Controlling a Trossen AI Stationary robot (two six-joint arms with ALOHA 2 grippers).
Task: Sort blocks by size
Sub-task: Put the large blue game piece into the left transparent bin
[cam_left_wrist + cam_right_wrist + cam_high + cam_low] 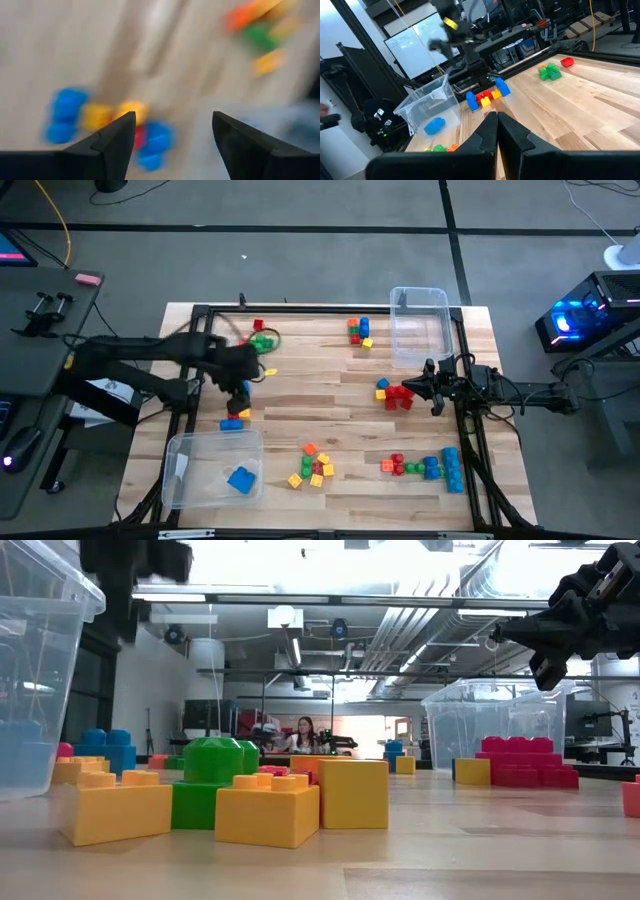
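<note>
Left hand (243, 385), fingers open, hovers over scattered blocks (233, 418) beside the near bin (180, 452). That bin holds one blue block (241, 478). Right hand (432, 388), closed and empty, sits near red blocks (400, 395); the far bin (420, 325) stands beyond.

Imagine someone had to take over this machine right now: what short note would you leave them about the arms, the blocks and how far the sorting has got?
Left gripper: open, empty, above the small blue, yellow and red blocks just beyond the near bin.
Right gripper: shut, empty, waiting by the red blocks.
Done: one blue block lies in the near bin. The far bin appears to hold nothing.
Left: nearly everything. Loose groups sit on the table: green and red cluster, blue, orange and yellow stack, orange, yellow and red pile, and the row of red, green and blue.
</note>
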